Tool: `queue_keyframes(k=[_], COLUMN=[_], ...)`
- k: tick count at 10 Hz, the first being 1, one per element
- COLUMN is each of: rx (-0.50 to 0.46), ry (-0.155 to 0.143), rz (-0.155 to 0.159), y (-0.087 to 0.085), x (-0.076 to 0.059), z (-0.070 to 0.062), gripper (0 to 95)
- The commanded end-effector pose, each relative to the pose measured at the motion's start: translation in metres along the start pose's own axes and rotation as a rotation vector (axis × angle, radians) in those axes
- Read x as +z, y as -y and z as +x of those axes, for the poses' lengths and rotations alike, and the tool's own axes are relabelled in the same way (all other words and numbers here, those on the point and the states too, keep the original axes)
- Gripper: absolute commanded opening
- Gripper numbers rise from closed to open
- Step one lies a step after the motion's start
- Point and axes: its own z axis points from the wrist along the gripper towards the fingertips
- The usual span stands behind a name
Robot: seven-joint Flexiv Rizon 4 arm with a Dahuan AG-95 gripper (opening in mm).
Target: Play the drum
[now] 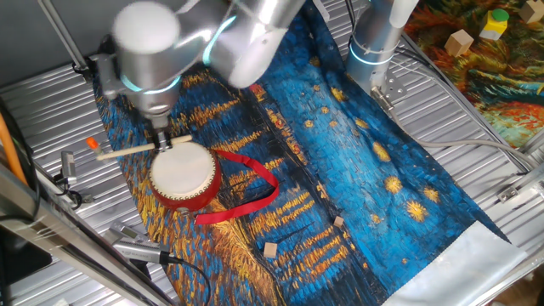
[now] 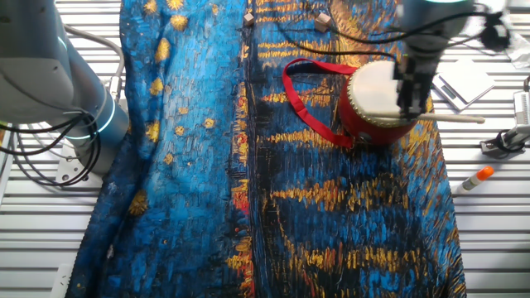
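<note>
The drum [image 1: 183,172] stands on the blue painted cloth, cream skin up, red side with gold trim; in the other fixed view the drum [image 2: 373,89] sits at upper right. Its red ribbon strap [image 1: 255,191] loops across the cloth beside it. My gripper [image 1: 161,141] hangs over the drum's rim, shut on a thin pale wooden stick [image 1: 123,152]. The stick lies nearly level, one end over the skin and the other reaching past the cloth edge. From the other side, the gripper [image 2: 411,103] covers part of the skin, with the stick [image 2: 455,119] running outward.
A second arm's base [image 2: 79,103] stands on the metal table beside the cloth. Two small wooden blocks [image 1: 270,249] [image 1: 338,222] lie on the cloth. An orange-capped marker [image 2: 479,176] rests on the metal slats. More toy blocks [image 1: 459,41] sit far back.
</note>
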Motion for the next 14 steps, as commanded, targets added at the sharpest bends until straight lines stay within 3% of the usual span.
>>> queue_keyframes(k=[1, 4, 8, 9, 10, 11, 14], rx=[0.038, 0.062, 0.063, 0.066, 0.051, 0.025, 0.012], ry=[-0.068, -0.1, -0.09, -0.075, -0.025, 0.006, 0.026], rz=[-0.032, -0.056, -0.053, -0.055, -0.043, 0.007, 0.037], y=[-0.001, -0.003, -0.001, 0.001, 0.002, 0.003, 0.002], x=[-0.009, -0.016, -0.011, -0.008, -0.006, -0.005, -0.006], z=[-0.007, -0.014, -0.021, -0.024, -0.026, -0.027, -0.027], gripper=[0.0, 0.0, 0.0, 0.0, 0.0, 0.0, 0.0])
